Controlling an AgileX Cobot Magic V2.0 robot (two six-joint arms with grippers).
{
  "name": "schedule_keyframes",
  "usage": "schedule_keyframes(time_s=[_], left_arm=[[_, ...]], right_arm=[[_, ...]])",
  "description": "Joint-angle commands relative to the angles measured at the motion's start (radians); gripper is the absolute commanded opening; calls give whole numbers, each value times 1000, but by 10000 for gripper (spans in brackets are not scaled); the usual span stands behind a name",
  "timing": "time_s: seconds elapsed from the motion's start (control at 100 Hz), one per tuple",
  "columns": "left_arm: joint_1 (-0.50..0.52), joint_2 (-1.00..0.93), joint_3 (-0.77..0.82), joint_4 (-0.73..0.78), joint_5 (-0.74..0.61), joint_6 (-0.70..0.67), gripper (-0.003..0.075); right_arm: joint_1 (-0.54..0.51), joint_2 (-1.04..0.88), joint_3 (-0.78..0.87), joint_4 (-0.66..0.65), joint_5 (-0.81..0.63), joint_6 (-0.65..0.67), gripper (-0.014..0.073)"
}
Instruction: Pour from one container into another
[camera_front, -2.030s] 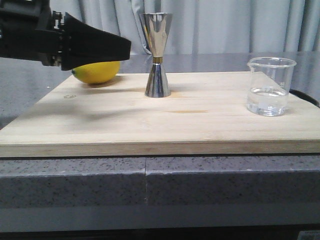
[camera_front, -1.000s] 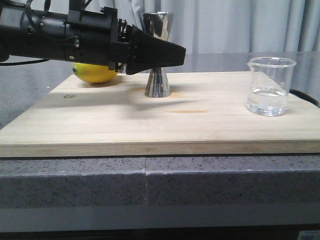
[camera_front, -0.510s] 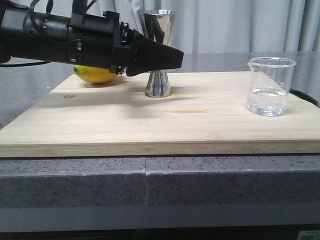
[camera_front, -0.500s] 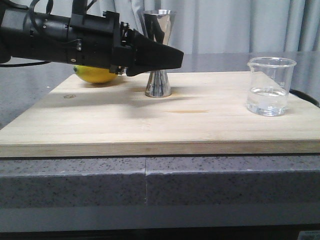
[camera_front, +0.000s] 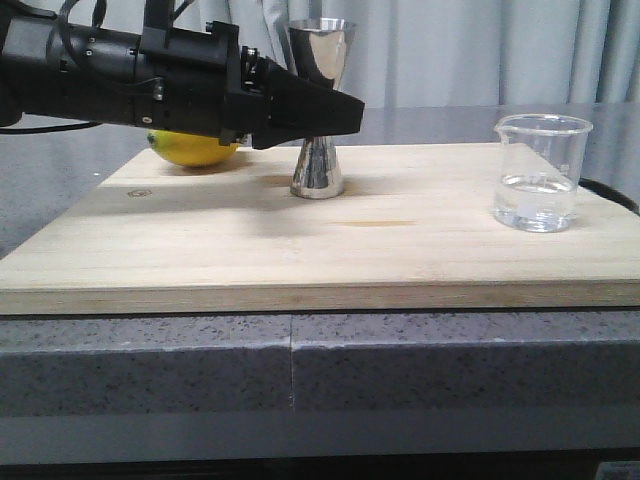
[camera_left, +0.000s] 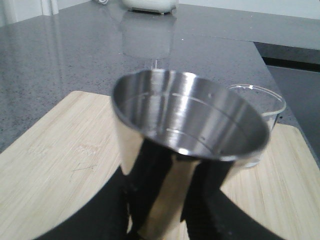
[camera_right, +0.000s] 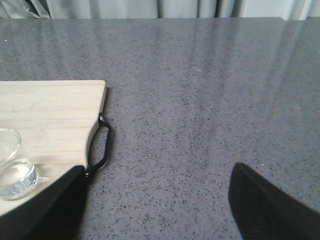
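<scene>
The steel jigger (camera_front: 322, 60) stands on the wooden board (camera_front: 330, 250), back centre. My left gripper (camera_front: 345, 113) reaches in from the left at the jigger's waist. In the left wrist view the jigger (camera_left: 185, 135) fills the frame, with a black finger (camera_left: 100, 215) pressed against each side of its narrow part. The glass beaker (camera_front: 541, 172), about a third full of clear liquid, stands at the board's right end, also seen behind the jigger as the beaker (camera_left: 262, 102). My right gripper (camera_right: 157, 210) hangs open over the grey counter, beside the beaker (camera_right: 12, 167).
A yellow lemon (camera_front: 190, 150) lies on the board's back left, behind my left arm. The board has a black handle (camera_right: 102, 142) at its right end. Grey speckled counter (camera_right: 210, 100) surrounds the board.
My left arm swept right from over the lemon to the jigger, and its fingers closed on the waist. The jigger has shifted slightly to the right. The beaker has not moved.
</scene>
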Motion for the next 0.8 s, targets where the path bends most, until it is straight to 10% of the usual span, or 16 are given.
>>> schedule_keyframes(time_s=[0.0,0.79], left_arm=[[-8,-44,-28,-81,114,-11,216],[-7,-129,-28,-81,145,-113,216]], right_arm=[[-6,17,-36,-1,-77,-8,535],[-6,17,-36,-1,-75,-8,535]])
